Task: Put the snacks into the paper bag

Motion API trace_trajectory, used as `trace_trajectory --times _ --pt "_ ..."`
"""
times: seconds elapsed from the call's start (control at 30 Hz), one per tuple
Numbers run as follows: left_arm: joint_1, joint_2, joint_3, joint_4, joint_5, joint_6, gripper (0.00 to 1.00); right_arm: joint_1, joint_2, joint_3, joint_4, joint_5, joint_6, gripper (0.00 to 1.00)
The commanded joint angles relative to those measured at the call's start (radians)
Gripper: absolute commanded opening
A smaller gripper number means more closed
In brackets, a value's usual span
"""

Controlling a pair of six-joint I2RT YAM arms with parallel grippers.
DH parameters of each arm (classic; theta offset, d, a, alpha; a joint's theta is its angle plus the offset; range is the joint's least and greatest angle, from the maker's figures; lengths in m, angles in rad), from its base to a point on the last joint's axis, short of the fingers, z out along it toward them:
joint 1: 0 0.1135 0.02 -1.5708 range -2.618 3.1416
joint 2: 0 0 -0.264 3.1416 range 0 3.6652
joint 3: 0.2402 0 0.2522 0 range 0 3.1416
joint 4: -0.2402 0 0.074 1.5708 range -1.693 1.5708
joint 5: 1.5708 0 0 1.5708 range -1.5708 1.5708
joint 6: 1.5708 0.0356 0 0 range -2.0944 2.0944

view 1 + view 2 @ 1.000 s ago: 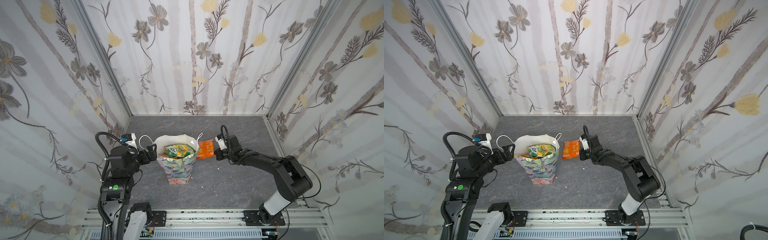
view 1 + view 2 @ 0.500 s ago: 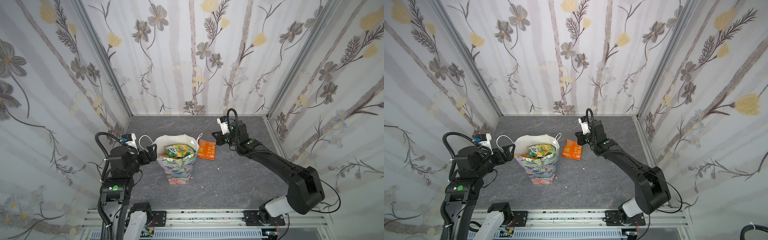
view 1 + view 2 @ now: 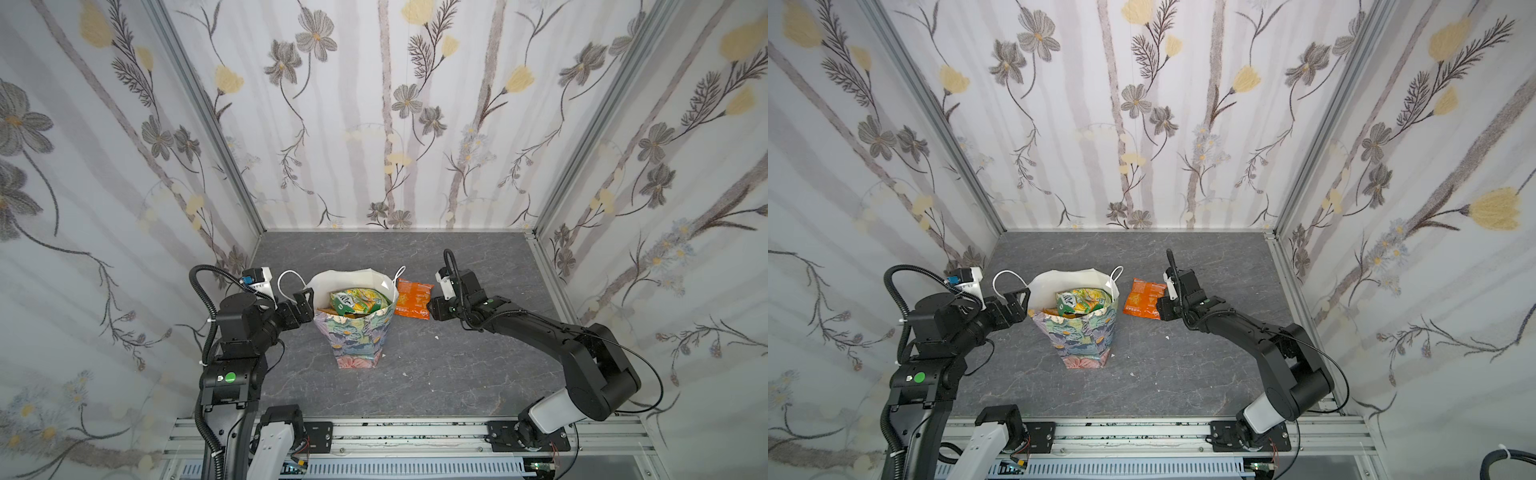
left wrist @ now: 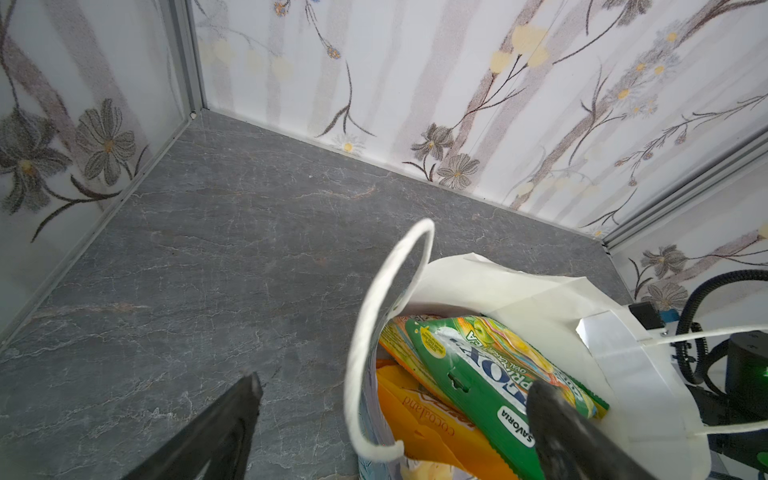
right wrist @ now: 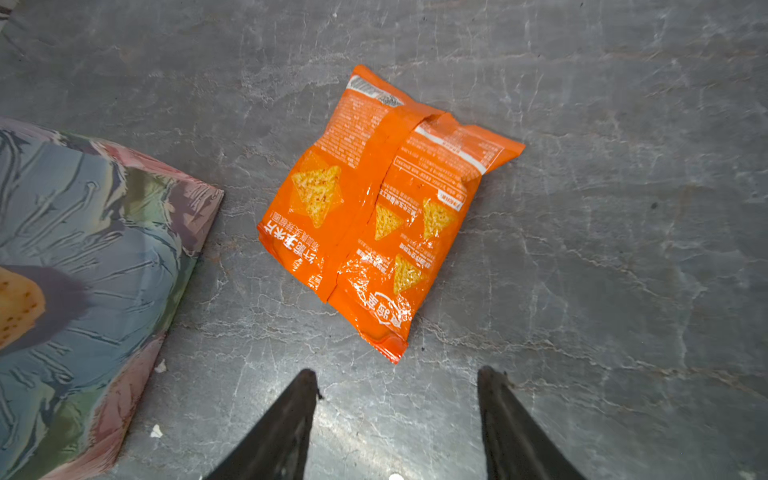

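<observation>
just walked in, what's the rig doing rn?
Two arms are packing snacks into a floral paper bag standing upright mid-table. The bag holds several packets, a green packet on top. One orange packet lies flat on the table beside the bag. The right tool is open and empty, just short of that packet. The left tool is open, straddling the bag's rim without gripping it.

The paper bag [image 3: 358, 338] stands upright mid-table [image 3: 457, 374] with a FOX'S candy packet [image 3: 355, 301] topmost inside, the left gripper [image 3: 308, 305] straddling its left rim, and a corn-chip packet [image 3: 411, 297] flat just right, before the right gripper [image 3: 432, 309].
</observation>
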Motion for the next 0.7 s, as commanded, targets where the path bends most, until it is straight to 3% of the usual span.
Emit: trace_trajectory --times 0.0,0.43,0.67 --pt "0.0 -0.003 0.005 0.034 0.005 0.011 1.0 0.002 0.051 -0.01 0.108 -0.014 0.03 0.62" --pt "0.001 0.003 0.006 0.032 0.0 0.011 1.0 0.001 0.176 -0.027 0.248 -0.058 0.1 0.64" --pt "0.0 0.002 0.005 0.031 -0.004 0.009 1.0 0.002 0.221 -0.025 0.292 -0.079 0.134 0.54"
